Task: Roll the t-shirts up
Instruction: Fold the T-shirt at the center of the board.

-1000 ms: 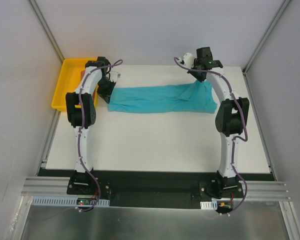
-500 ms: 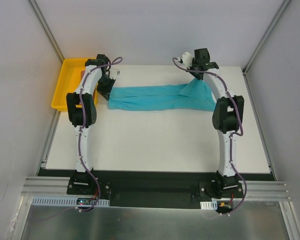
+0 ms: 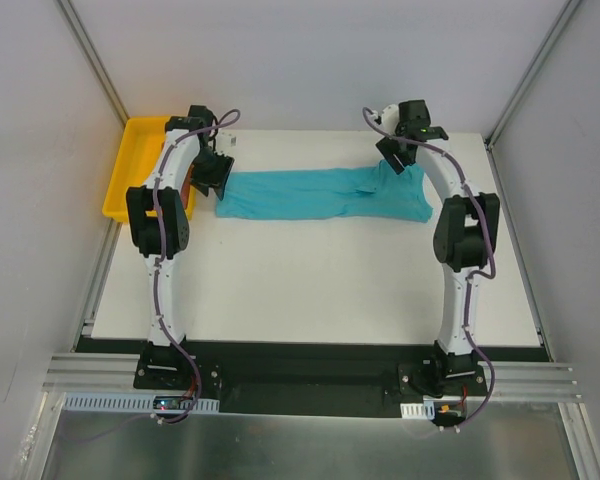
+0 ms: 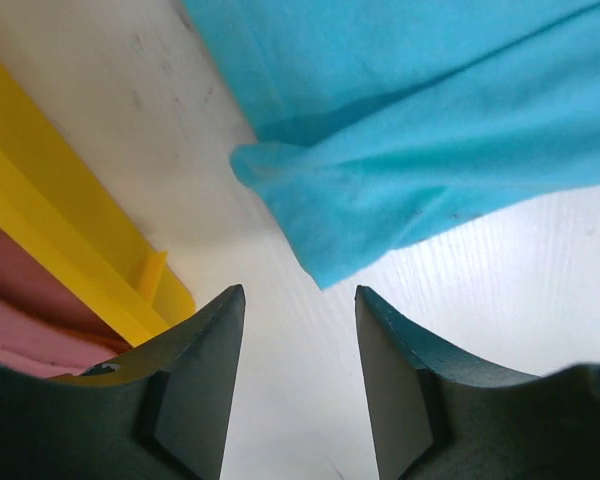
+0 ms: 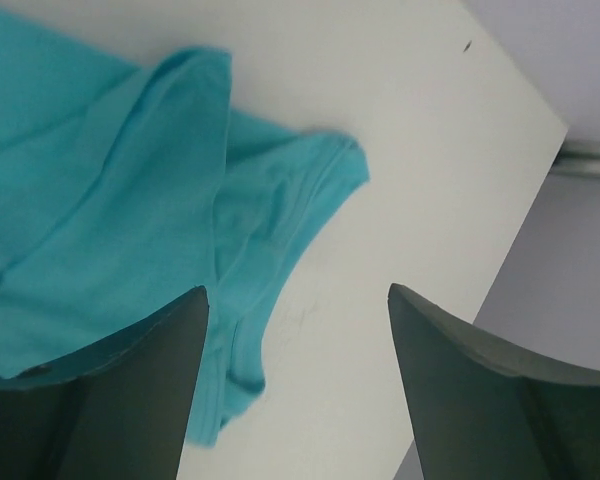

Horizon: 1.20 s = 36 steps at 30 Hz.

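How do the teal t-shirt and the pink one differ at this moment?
The teal t-shirt lies spread in a long band on the table; the pink t-shirt sits in the yellow tray. The teal one is mostly in view, the pink one only in part. Both are plain cloth; neither is gripped.

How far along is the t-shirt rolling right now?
Done: the teal t-shirt lies flat, folded into a long strip. In hand: nothing; the left gripper and right gripper are open at its two ends. Left: rolling it, then the rose t-shirt in the yellow tray.
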Each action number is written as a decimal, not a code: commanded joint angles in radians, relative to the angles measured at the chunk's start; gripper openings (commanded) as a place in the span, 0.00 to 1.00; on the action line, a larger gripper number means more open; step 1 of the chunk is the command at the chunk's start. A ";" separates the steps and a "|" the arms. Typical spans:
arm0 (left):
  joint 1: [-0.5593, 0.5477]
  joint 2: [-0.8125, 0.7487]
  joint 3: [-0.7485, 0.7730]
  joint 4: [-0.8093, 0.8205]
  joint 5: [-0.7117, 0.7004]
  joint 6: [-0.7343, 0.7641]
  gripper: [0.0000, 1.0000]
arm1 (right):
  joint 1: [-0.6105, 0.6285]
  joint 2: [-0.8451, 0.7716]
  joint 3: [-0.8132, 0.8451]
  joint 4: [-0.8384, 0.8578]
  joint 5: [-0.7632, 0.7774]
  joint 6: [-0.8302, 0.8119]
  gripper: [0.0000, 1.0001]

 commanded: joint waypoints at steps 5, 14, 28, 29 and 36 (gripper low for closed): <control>-0.008 -0.074 -0.121 -0.062 0.071 -0.020 0.47 | -0.140 -0.152 -0.087 -0.381 -0.254 0.075 0.74; -0.009 -0.003 -0.091 -0.068 0.067 -0.002 0.41 | -0.206 -0.112 -0.150 -0.506 -0.408 -0.037 0.69; -0.022 0.061 -0.055 -0.076 0.044 0.023 0.21 | -0.211 0.032 -0.084 -0.559 -0.417 -0.086 0.47; -0.022 0.064 -0.055 -0.076 0.042 0.026 0.19 | -0.211 0.039 -0.079 -0.561 -0.416 -0.089 0.44; -0.017 0.064 -0.051 -0.076 0.024 0.050 0.00 | -0.216 0.054 -0.081 -0.569 -0.375 -0.139 0.18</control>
